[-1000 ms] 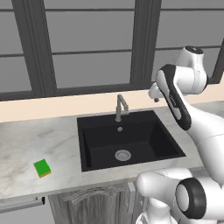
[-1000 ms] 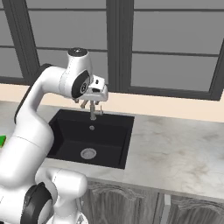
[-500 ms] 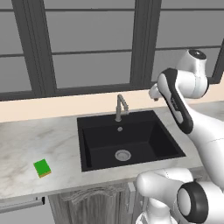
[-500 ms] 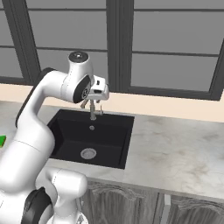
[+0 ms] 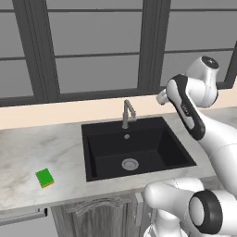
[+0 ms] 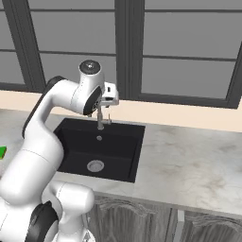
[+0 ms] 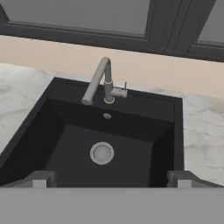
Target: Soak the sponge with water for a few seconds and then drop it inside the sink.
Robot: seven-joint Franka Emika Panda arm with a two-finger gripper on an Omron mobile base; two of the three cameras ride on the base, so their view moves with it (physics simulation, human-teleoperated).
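Gripper (image 7: 112, 179) is spread wide w/ nothing between the tips; hand view has the two grey finger tips (image 7: 41, 178) at lower left and lower right of frame, well apart, looking down into the sink (image 7: 168, 131). Sink = matte-black rectangular basin, centre of frame in hand view, round silver drain (image 7: 102, 153) on its floor, grey faucet (image 7: 101, 83) at the back edge w/ spout angled toward lower left and a small lever sticking out to the right. Can't make out any water at the spout. In left base view the sponge (image 5: 45, 177) lies flat on the marble counter (image 5: 28, 157) at lower left of frame, well apart from the sink (image 5: 139, 148), green top up w/ thin yellow-orange edge along its bottom. Arm sits at right of that frame, hand raised above the sink's back right corner. Right base view: hand near the faucet (image 6: 100, 118), upper centre-left; sliver of green sponge (image 6: 2, 151) at far left edge.
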